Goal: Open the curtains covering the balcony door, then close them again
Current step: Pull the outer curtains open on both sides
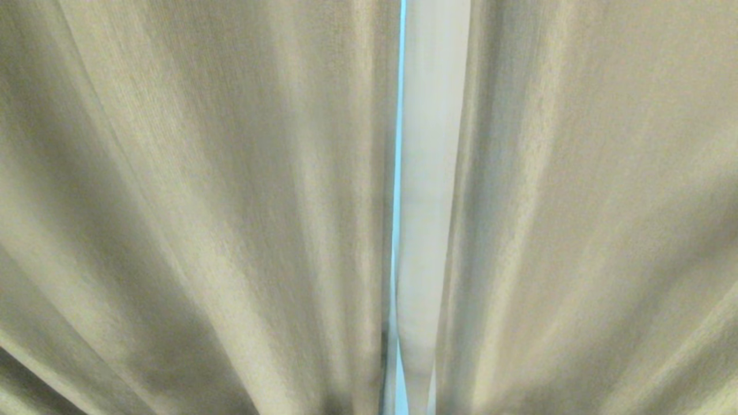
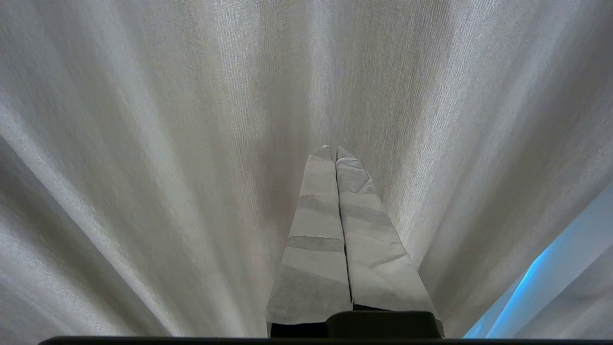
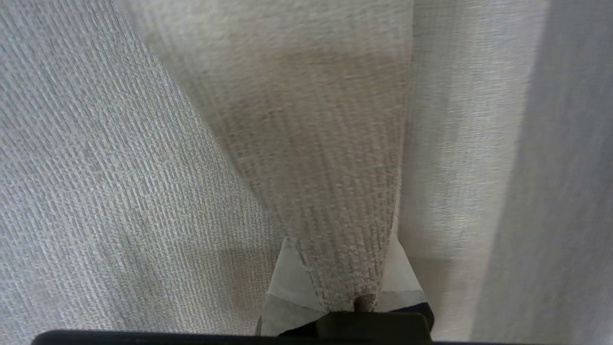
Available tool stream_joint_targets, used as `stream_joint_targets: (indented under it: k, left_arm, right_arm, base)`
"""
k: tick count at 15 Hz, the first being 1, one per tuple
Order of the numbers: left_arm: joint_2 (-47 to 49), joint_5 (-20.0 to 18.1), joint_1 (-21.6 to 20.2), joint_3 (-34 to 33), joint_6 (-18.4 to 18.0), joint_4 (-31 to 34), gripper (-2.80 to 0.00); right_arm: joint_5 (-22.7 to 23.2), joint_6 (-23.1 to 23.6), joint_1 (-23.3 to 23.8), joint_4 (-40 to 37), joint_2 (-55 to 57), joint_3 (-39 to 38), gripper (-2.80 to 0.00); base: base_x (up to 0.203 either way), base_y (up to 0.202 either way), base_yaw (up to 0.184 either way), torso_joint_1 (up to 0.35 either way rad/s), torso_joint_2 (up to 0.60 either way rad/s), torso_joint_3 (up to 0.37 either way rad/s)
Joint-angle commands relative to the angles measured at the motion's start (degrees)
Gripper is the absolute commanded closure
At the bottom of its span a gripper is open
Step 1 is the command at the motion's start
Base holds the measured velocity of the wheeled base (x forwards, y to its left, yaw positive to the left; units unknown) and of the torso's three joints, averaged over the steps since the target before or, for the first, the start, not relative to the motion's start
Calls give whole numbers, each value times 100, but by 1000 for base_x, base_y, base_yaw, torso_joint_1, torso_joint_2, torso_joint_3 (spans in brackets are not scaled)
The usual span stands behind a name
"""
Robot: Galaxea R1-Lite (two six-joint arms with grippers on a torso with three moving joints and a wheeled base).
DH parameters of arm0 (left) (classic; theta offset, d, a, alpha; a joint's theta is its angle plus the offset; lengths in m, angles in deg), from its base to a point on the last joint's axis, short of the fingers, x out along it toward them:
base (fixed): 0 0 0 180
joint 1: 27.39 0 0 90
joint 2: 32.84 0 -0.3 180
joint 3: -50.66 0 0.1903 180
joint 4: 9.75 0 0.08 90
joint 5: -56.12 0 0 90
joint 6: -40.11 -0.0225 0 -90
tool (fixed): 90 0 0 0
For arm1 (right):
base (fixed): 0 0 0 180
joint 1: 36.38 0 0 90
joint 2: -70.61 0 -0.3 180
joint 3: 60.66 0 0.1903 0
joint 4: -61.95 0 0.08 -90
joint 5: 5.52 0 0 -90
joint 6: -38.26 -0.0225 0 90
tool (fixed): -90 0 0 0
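Observation:
The curtains fill the head view. A thick beige panel [image 1: 202,202] hangs on the left and another [image 1: 605,202] on the right. Between them a narrow gap shows the sheer white layer [image 1: 429,173] and a thin blue strip of light [image 1: 399,115]. The balcony door is hidden behind the fabric. My right gripper [image 3: 345,268] is shut on a fold of the thick curtain [image 3: 316,143], which runs out from between its taped fingers [image 3: 287,278] and covers their tips. My left gripper [image 2: 335,149] is shut on nothing and points at the fabric [image 2: 143,143]. Neither arm shows in the head view.
Fabric is close on every side in all three views. A blue-lit opening [image 2: 527,287] shows past the curtain's edge in the left wrist view. Pale sheer cloth [image 3: 479,143] hangs beside the held fold.

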Motion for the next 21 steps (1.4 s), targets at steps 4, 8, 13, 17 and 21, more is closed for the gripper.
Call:
stream_joint_targets:
  k: [4,8,13,17,21]
  left_arm:
    - [-2,4,-1,0,6,-1,0]
    - [-2,4,-1,0,6,-1,0]
    - [-2,4,-1,0,0,-1,0]
    - [-2,4,-1,0,-1,-1,0]
    - [-2,4,-1,0,2,-1,0]
  right_arm:
    - [18,-15,196,19,376,307,0]
    - [18,-15,344,18,594,555,0]
    - [27,-14,551,21,795,734,0]
    - [73,-15,599,12,814,797,0]
    - [120,-15,572,-50,599,690,0]
  base:
    - [0,0,0,0,0,0]
    - [0,0,0,0,0,0]
    - [0,0,0,0,0,0]
    - [0,0,0,0,0,0]
    - [0,0,0,0,0,0]
